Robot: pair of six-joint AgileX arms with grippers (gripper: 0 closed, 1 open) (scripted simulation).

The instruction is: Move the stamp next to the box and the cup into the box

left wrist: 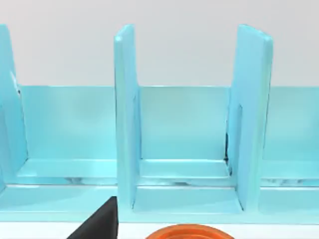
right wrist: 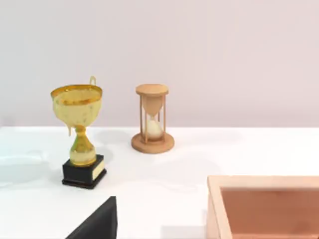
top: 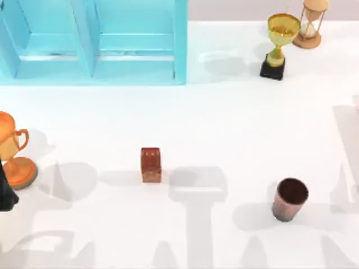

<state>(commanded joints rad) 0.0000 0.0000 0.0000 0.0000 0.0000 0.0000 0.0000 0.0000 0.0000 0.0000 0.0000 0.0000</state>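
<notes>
So the stamp (top: 151, 165) is standing upright a bit left of centre in the top view, on our white worktop (top: 224, 123). The cup (top: 290, 199) sits upright at lower right, well apart from it. The box (right wrist: 264, 206) shows in our right wrist view, tan with an open top. Our left arm (top: 5, 190) pokes in at the far left edge beside an orange trophy (top: 14, 151). Can't tell how open either pincer is.

No legible text, labels, brands, numbers or signs were found on any item. The black base of the gold trophy (right wrist: 83, 172) carried a pale plate, but nothing on it could be read.
</notes>
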